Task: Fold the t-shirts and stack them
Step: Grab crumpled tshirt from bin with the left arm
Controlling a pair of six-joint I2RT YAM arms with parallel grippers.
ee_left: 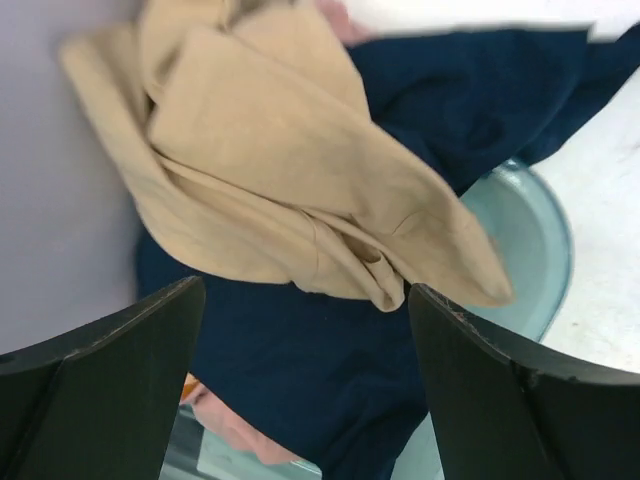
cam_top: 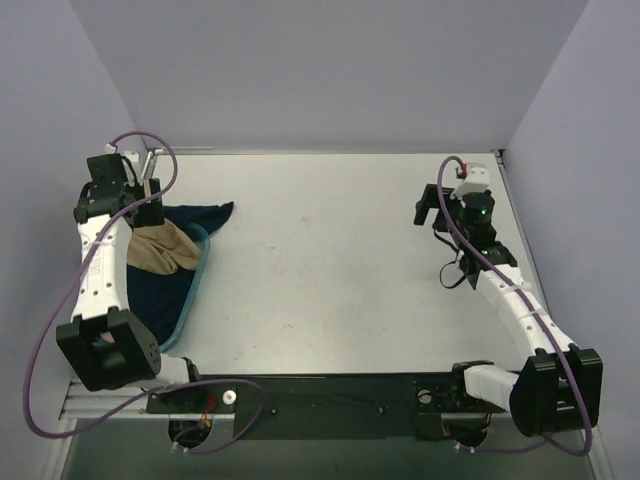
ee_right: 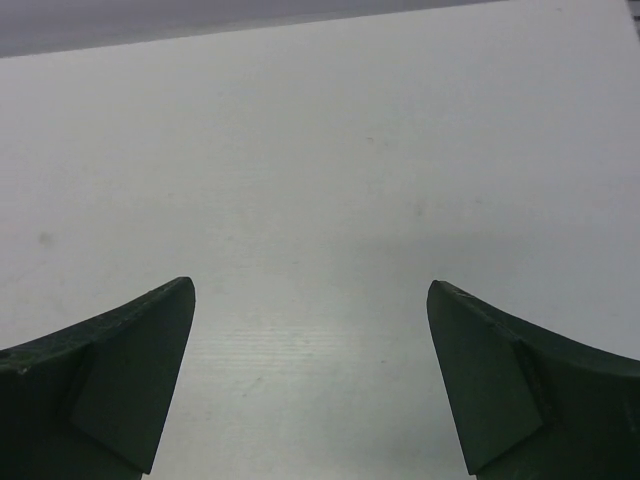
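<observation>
Left end effector (ee_left: 305, 290), right end effector (ee_right: 310, 285) both gaping, empty; basket (ee_left: 520, 235) holds three (tan t-shirt (ee_left: 260, 150), navy t-shirt (ee_left: 300, 380), pinkish t-shirt (ee_left: 235, 435)).

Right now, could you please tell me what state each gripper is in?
Left gripper: open, holding nothing, above the tan t-shirt.
Right gripper: open, holding nothing, above the table.

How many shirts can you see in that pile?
3. A tan shirt lies on top, a navy shirt is under it, and a pinkish shirt peeks out beneath the navy. More may be hidden in the basket.
</observation>
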